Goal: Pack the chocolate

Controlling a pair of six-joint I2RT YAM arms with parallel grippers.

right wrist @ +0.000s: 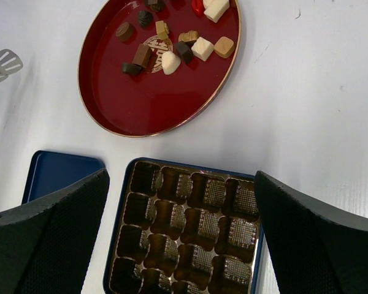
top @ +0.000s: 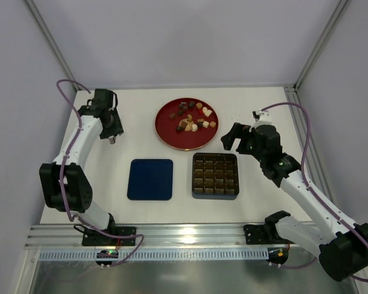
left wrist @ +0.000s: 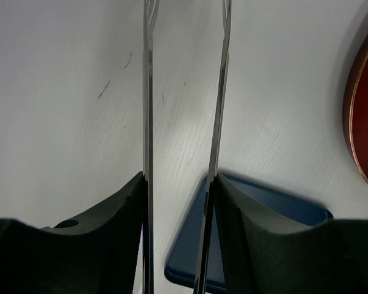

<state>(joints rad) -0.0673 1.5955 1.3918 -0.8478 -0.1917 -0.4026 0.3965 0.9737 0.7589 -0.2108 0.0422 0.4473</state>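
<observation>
The chocolate [top: 193, 116] [right wrist: 172, 46], several dark, tan and cream pieces, lies on a red plate [top: 165, 131] [right wrist: 129, 104] at the back centre. The dark brown compartment tray [top: 194, 177] [right wrist: 115, 245] sits in front of the plate, every visible compartment empty. My left gripper [top: 111, 131] [left wrist: 181, 184] hovers over the table left of the plate, shut on thin metal tongs [left wrist: 148, 92] [right wrist: 3, 63] whose blades stand apart with nothing between them. My right gripper [top: 233, 138] [right wrist: 181, 177] hangs open above the tray's far right side, holding nothing.
A navy blue square lid [top: 150, 179] [left wrist: 264, 214] [right wrist: 58, 174] lies flat left of the tray. White walls and metal posts enclose the table. An aluminium rail [top: 190, 233] runs along the near edge by the arm bases.
</observation>
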